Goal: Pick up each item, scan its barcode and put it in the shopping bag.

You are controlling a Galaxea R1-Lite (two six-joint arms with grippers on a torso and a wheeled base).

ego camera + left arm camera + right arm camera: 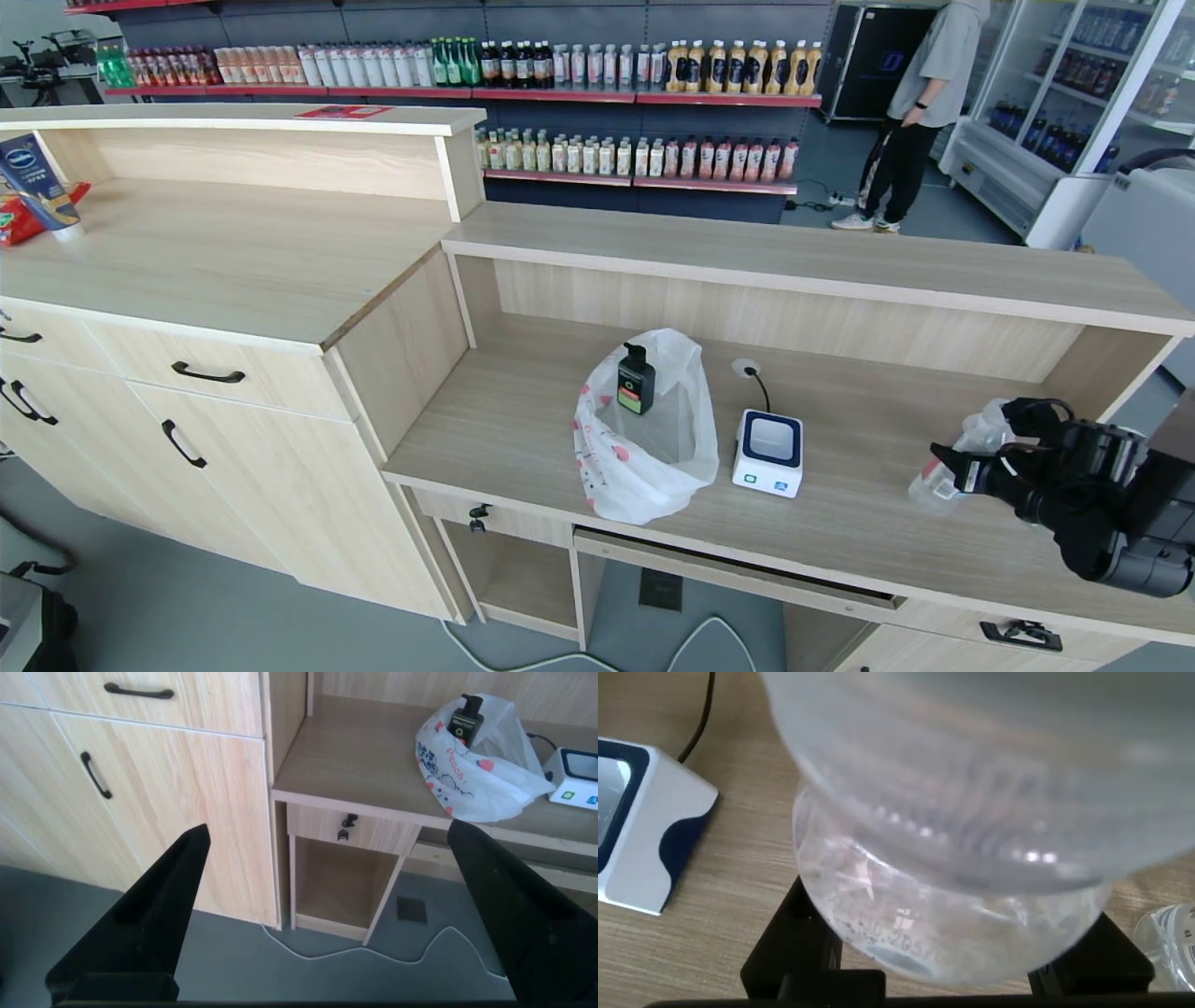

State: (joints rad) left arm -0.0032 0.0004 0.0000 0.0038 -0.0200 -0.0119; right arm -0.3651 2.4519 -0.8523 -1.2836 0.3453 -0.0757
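A clear plastic bottle (934, 485) is held just above the counter's right end, with my right gripper (954, 471) shut on it. In the right wrist view the bottle (943, 859) sits between black fingers (799, 952). The white and blue barcode scanner (768, 453) stands to its left. Beside the scanner is the white shopping bag (644, 448), open, with a dark pump bottle (636, 378) upright inside. My left gripper (327, 924) hangs open and empty over the floor, in front of the cabinets and away from the bag (476, 756).
A second clear bottle (1172, 943) lies on the counter close to the held one. The scanner's cable (758, 387) runs back to a grommet. A raised ledge (803, 257) walls the counter's rear. The taller left counter (233, 261) carries a blue box (37, 182).
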